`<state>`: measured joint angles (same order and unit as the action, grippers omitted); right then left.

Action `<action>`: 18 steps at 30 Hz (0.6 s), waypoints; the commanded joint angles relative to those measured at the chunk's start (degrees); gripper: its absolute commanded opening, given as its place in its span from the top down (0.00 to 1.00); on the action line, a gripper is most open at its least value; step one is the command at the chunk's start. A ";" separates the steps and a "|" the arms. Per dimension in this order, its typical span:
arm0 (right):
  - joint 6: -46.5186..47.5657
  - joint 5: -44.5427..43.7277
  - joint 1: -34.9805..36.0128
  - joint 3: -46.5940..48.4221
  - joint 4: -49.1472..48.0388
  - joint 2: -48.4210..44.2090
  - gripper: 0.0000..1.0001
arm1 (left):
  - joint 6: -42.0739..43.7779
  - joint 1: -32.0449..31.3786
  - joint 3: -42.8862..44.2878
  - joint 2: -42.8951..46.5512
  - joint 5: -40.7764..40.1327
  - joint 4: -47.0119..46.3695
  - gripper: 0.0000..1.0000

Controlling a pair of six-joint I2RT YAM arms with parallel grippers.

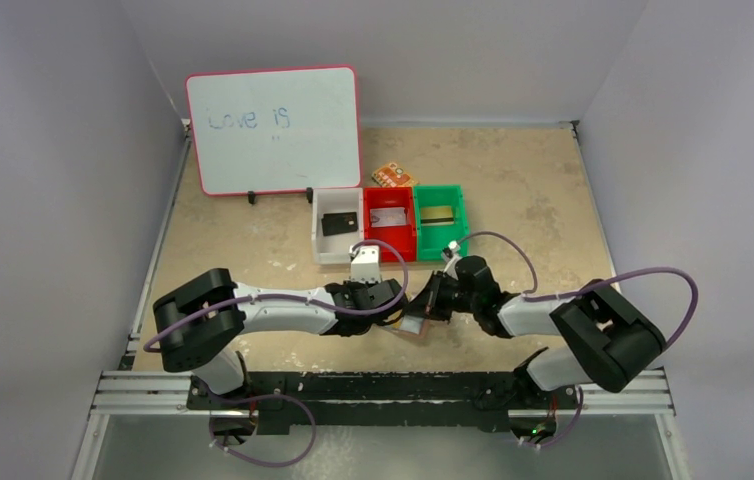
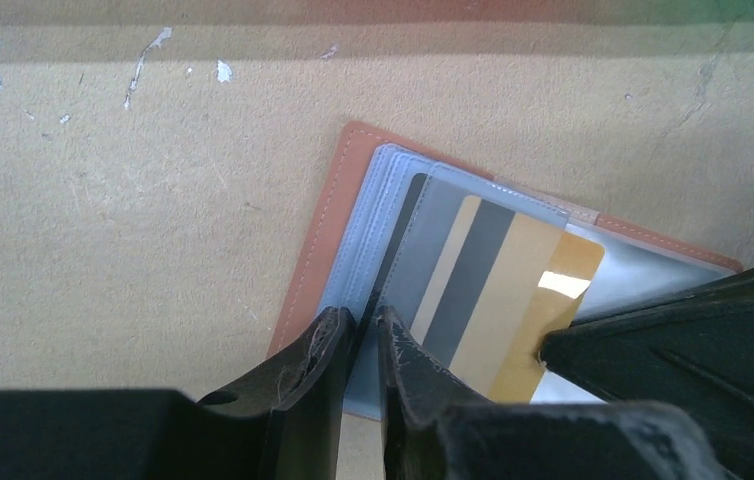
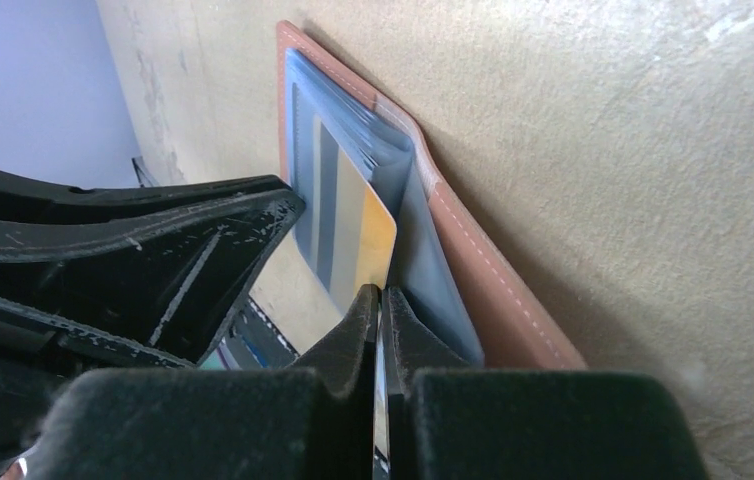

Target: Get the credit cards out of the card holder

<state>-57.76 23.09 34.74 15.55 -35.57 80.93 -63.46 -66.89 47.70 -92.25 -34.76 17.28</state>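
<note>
The tan-brown card holder [image 2: 315, 242] lies open on the table between the arms, its pale blue plastic sleeves [image 2: 378, 215] fanned out. A gold card with a dark stripe [image 2: 513, 290] sticks partway out of a clear sleeve. My left gripper [image 2: 361, 325] is shut on the near edge of the sleeves. My right gripper [image 3: 381, 295] is shut on the corner of the gold card [image 3: 373, 235], beside the holder's brown cover [image 3: 473, 262]. In the top view the left gripper [image 1: 393, 312] and right gripper [image 1: 427, 308] meet over the holder.
Three small bins stand behind the holder: a white one [image 1: 319, 238] with a black card, a red one [image 1: 390, 240] with a card, a green one [image 1: 461, 215] with a gold card. An orange patterned packet [image 1: 393, 175] and a whiteboard [image 1: 273, 130] stand farther back.
</note>
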 commanded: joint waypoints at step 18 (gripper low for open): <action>14.06 -0.38 -0.63 7.89 12.28 1.63 1.00 | 6.14 -0.26 5.39 10.35 1.77 0.57 0.71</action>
<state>-48.23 23.57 34.28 20.95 -26.48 81.49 -60.42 -66.89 50.96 -83.53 -34.17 22.00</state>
